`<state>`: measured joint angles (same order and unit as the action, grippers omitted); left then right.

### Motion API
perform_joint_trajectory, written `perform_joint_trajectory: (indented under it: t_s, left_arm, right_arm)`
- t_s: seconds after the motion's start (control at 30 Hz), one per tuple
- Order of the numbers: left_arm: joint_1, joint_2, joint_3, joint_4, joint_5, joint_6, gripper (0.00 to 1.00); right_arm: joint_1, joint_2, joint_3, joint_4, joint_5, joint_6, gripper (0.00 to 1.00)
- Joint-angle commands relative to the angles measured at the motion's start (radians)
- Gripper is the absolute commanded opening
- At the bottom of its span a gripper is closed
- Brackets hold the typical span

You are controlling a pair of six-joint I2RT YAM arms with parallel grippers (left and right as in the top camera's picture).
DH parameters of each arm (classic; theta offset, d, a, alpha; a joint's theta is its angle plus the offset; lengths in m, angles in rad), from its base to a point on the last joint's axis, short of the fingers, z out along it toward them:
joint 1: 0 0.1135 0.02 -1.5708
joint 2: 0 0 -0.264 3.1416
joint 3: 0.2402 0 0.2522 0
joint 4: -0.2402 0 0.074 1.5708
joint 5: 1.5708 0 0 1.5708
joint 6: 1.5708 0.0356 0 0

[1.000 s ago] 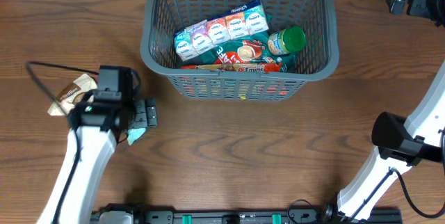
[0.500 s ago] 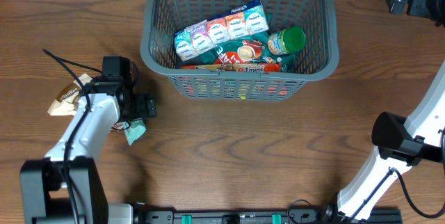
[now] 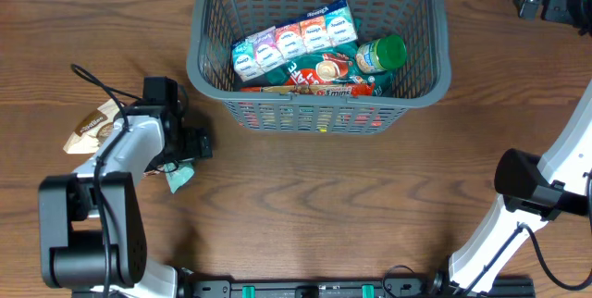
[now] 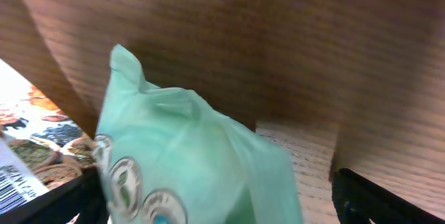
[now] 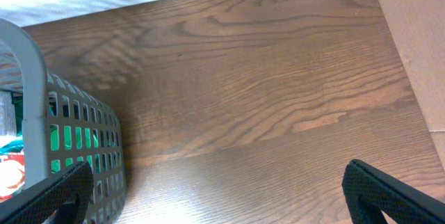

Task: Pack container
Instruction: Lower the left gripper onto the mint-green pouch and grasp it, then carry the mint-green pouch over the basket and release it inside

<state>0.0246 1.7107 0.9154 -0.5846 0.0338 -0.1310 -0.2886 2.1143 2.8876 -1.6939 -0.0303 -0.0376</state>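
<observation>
While the left gripper [image 3: 192, 145] hovered with jaws wide around the mint packet [image 3: 180, 177], gripping nothing, the basket [image 3: 319, 113] lay to its upper right

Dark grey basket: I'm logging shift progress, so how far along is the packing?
Done: the dark grey slotted plastic basket already holds a row of small colourful packets, a green-lidded jar and a long red packet. In hand: the left claw is open over a mint-green plastic packet on the table. Left: that packet and a brown paper packet.
</observation>
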Motion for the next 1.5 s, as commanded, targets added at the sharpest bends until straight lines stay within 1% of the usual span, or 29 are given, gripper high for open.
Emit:
perform_joint_trajectory:
  t_s: [0.0,0.07,0.13,0.17,0.3,0.47,0.5,0.57,0.67,0.73,0.87,0.93,1.03,1.07,1.13,1.17,1.3,1.47]
  left_arm:
    - [0.005,0.018,-0.005,0.004,0.015,-0.005,0.99]
    - [0.005,0.018,-0.005,0.008,0.029,-0.005,1.0]
    - [0.005,0.018,-0.005,0.009,0.038,-0.005,0.95]
    - [0.005,0.018,-0.005,0.008,0.039,-0.005,0.9]
    - [0.005,0.018,-0.005,-0.008,0.039,-0.005,0.78]
    - [0.005,0.018,-0.005,-0.03,0.039,-0.006,0.65]
    - [0.005,0.018,-0.005,-0.034,0.039,-0.006,0.64]
    - [0.005,0.017,-0.004,-0.041,0.039,-0.006,0.56]
    - [0.005,0.011,-0.003,-0.046,0.058,-0.005,0.52]
    - [0.005,0.004,0.0,-0.046,0.065,-0.005,0.45]
    - [0.005,-0.026,0.009,-0.047,0.064,-0.005,0.33]
    - [0.005,-0.047,0.014,-0.047,0.064,-0.005,0.32]
    - [0.005,-0.09,0.024,-0.052,0.064,-0.005,0.2]
    - [0.005,-0.11,0.03,-0.059,0.064,-0.005,0.14]
    - [0.005,-0.152,0.051,-0.086,0.064,-0.005,0.08]
    - [0.005,-0.175,0.072,-0.115,0.064,-0.006,0.06]
    - [0.005,-0.243,0.222,-0.262,0.064,-0.005,0.06]
    - [0.0,-0.257,0.571,-0.451,0.064,-0.005,0.06]
  right_arm:
    - [-0.006,0.009,0.001,-0.003,-0.004,-0.013,0.99]
    - [-0.006,0.009,0.001,-0.003,-0.004,-0.013,0.99]
    - [-0.006,0.009,0.001,-0.003,-0.004,-0.013,0.99]
    - [-0.006,0.009,0.001,-0.003,-0.004,-0.013,0.99]
    - [-0.006,0.009,0.001,-0.003,-0.004,-0.013,0.99]
    - [-0.006,0.009,0.001,-0.003,-0.004,-0.013,0.99]
    - [-0.006,0.009,0.001,-0.003,-0.004,-0.013,0.99]
    - [-0.006,0.009,0.001,-0.003,-0.004,-0.013,0.99]
    - [-0.006,0.009,0.001,-0.003,-0.004,-0.013,0.99]
    - [-0.006,0.009,0.001,-0.003,-0.004,-0.013,0.99]
    - [-0.006,0.009,0.001,-0.003,-0.004,-0.013,0.99]
    - [-0.006,0.009,0.001,-0.003,-0.004,-0.013,0.99]
    - [-0.006,0.009,0.001,-0.003,-0.004,-0.013,0.99]
    - [-0.006,0.009,0.001,-0.003,-0.004,-0.013,0.99]
    - [-0.006,0.009,0.001,-0.003,-0.004,-0.013,0.99]
    - [-0.006,0.009,0.001,-0.003,-0.004,-0.013,0.99]
    - [-0.006,0.009,0.001,-0.001,-0.004,-0.013,0.99]
    - [-0.006,0.009,0.001,-0.001,-0.004,-0.013,0.99]
